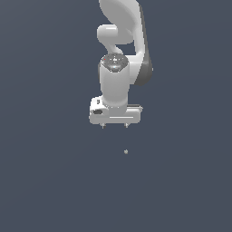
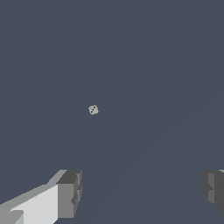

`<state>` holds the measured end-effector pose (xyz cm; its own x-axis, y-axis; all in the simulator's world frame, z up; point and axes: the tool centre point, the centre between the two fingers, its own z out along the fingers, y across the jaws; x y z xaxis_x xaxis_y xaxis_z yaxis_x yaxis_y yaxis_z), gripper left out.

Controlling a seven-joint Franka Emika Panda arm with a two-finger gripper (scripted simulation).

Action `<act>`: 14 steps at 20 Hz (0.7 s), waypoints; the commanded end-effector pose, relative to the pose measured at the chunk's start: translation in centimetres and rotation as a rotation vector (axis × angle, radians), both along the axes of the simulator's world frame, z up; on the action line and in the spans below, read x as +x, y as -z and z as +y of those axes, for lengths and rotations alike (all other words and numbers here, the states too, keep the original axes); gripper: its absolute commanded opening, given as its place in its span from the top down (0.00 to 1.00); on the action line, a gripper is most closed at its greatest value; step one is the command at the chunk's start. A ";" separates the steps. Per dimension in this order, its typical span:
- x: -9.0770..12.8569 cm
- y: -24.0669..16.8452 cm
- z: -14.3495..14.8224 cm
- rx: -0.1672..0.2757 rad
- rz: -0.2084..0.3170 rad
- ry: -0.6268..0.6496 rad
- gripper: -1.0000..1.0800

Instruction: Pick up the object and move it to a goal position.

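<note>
The object is a tiny greyish-tan lump lying on the dark ground, below the white robot hand and slightly toward the exterior view's right. In the wrist view the object shows as a small blocky lump with dark specks, well apart from both fingers. My gripper hangs above the ground with its two short fingertips spread wide. It is open and empty. In the wrist view the gripper shows one grey finger and the other finger at the frame's edge, far apart.
The white arm rises above the hand to the exterior view's upper edge. The ground is a uniform dark blue-grey surface with nothing else on it in view.
</note>
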<state>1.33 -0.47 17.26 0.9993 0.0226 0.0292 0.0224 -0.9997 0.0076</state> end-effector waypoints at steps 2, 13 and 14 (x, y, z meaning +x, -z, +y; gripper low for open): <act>0.2 0.3 0.2 0.003 0.001 0.041 0.04; 1.4 2.2 1.1 0.018 0.009 0.268 0.04; 1.5 2.4 1.2 0.019 0.010 0.295 0.04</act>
<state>2.62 0.55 15.20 0.9728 -0.2308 0.0194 -0.2307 -0.9730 -0.0087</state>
